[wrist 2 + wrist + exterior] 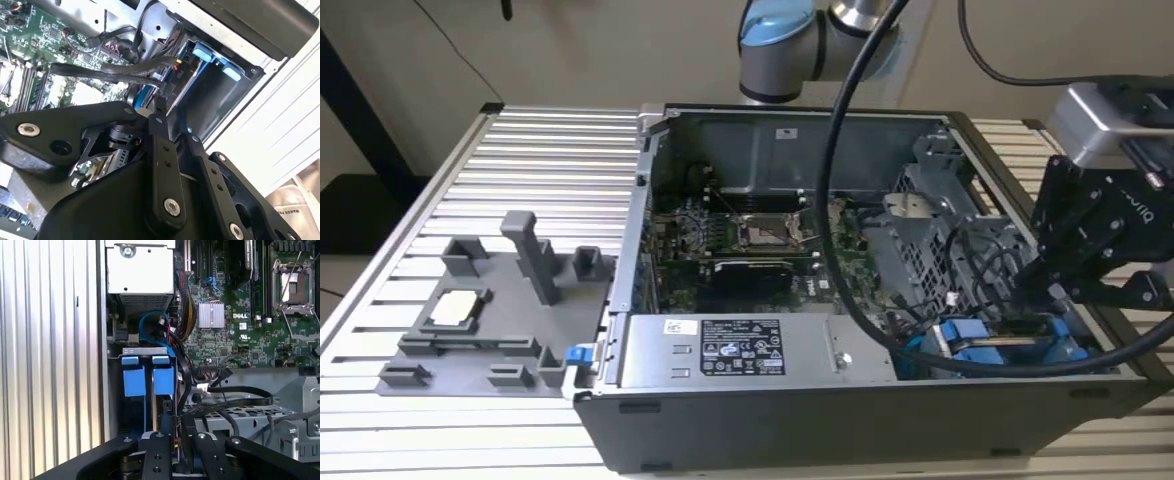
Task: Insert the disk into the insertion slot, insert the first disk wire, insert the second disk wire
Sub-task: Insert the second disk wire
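**A:** So where's this at? In the exterior view the end effector [1067, 290] is down at the drive cage [947, 215] corner of the case [854, 420], on the exterior view's right.

**B:** Looks like the wire stage to me. In the first wrist view two blue frames sit side by side in the slot [148, 356], and the disk [161, 405] looks seated already, the one right under the fingers [159, 450]. So I'd judge disk insertion as done and a cable step in hand.

**A:** Is it gripping something?

**B:** Fingers are drawn close together around a black wire [235, 390] end, right at the disk's edge. In the second wrist view a dark connector [167, 82] sits just past the fingertip [160, 107], touching or almost touching the disk. I can't swear it's actually pinched.

**A:** First or second wire?

**B:** Can't tell. The port is hidden behind the fingers and the cable bundle. Whether anything's already plugged in is blocked too.

**A:** What does the move call for?

**B:** My guess: keep the plug square to the port and push straight. Those loose cables near the power supply [727, 350] could snag.
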